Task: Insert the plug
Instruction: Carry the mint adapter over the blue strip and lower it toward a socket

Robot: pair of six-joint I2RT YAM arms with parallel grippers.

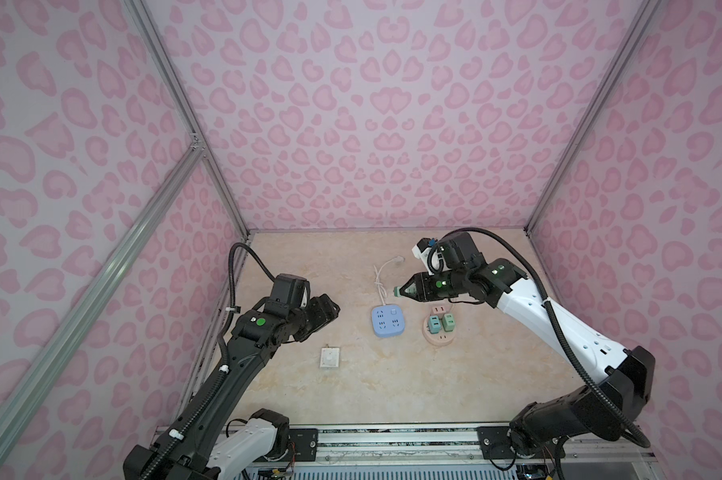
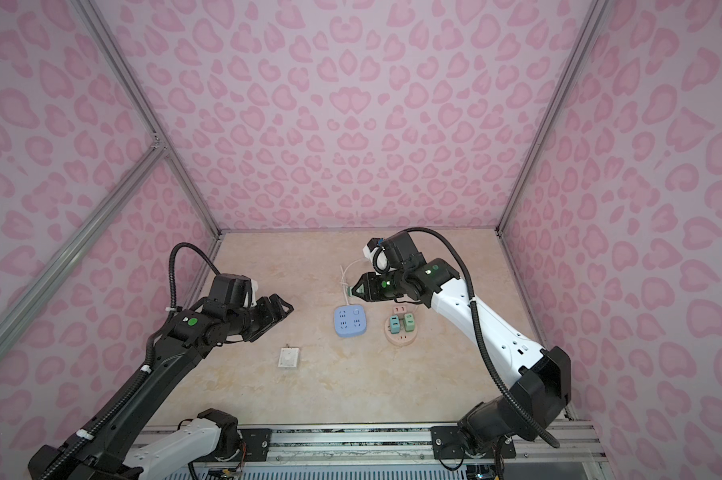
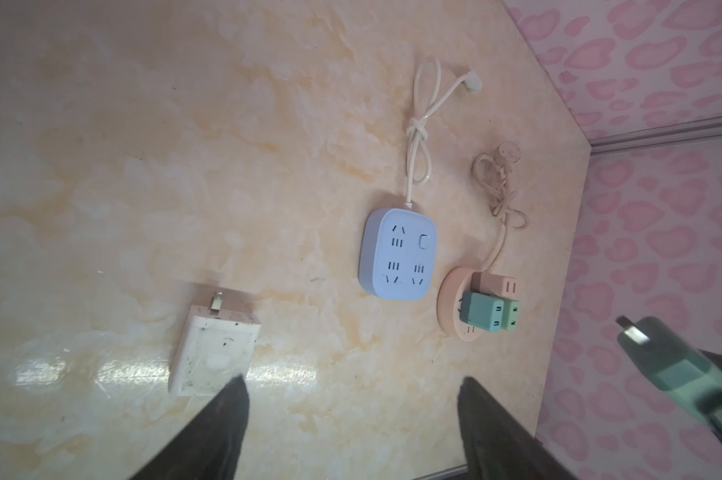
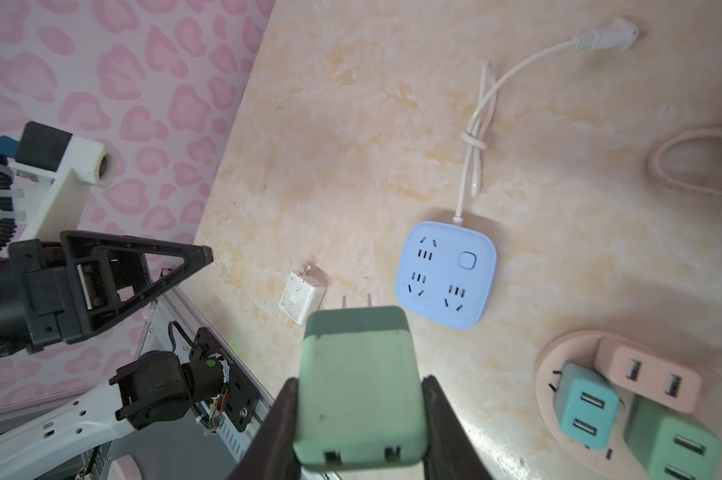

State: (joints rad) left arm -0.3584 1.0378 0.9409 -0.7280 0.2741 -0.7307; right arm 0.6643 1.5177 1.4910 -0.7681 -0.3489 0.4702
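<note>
My right gripper (image 4: 360, 379) is shut on a mint-green plug (image 4: 359, 399), its two prongs pointing away from the wrist. In both top views this gripper (image 1: 397, 291) hangs above the table just behind the blue socket block (image 1: 387, 321) (image 2: 349, 323). The block (image 4: 446, 274) lies flat with three empty outlets and a button. A white plug (image 1: 330, 358) (image 3: 216, 353) lies on the table at the front left. My left gripper (image 3: 353, 382) (image 1: 333, 309) is open and empty, hovering left of the block. The green plug (image 3: 667, 361) also shows in the left wrist view.
A round pink socket base (image 1: 443, 341) (image 4: 559, 353) stands right of the blue block, with teal, green and pink adapters on it. The white cord (image 3: 417, 137) of the blue block and a pink cord (image 3: 498, 195) trail toward the back wall. Pink patterned walls enclose the table.
</note>
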